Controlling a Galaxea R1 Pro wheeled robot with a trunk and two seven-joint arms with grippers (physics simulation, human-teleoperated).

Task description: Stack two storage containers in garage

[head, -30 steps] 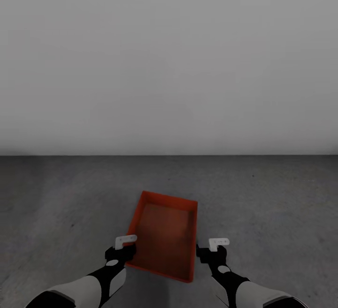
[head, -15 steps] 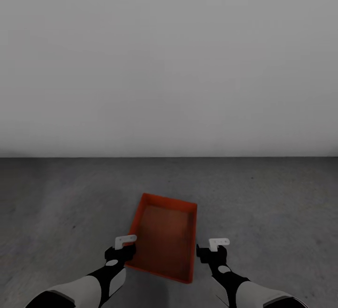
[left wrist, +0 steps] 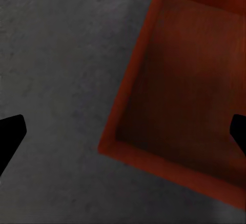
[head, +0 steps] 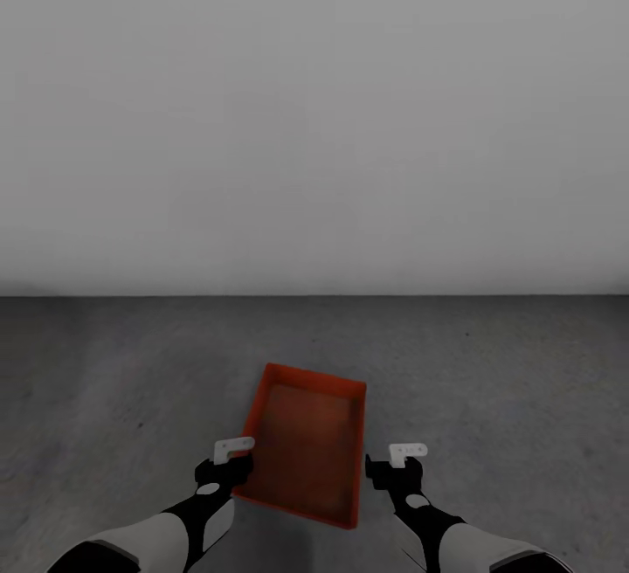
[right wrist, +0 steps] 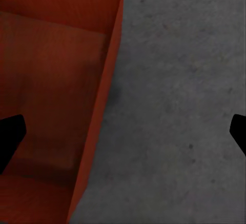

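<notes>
— Orange-red, that bin: where does it sit?

— My storage container (head: 306, 442) lies on the grey concrete floor (head: 489, 381) of the garage, a little askew, below a plain pale wall (head: 314, 119).

— And your claws?

— My left gripper (head: 232, 459) hangs at its left wall, my right gripper (head: 395, 461) at its right wall. Both have their fingers spread wide apart, holding nothing; they straddle the container's walls.

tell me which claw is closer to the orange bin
Left. The left claw sits right over the orange bin at its left wall, overlapping its rim. The right claw straddles the right wall, with more concrete floor than bin showing between its fingers.
</notes>
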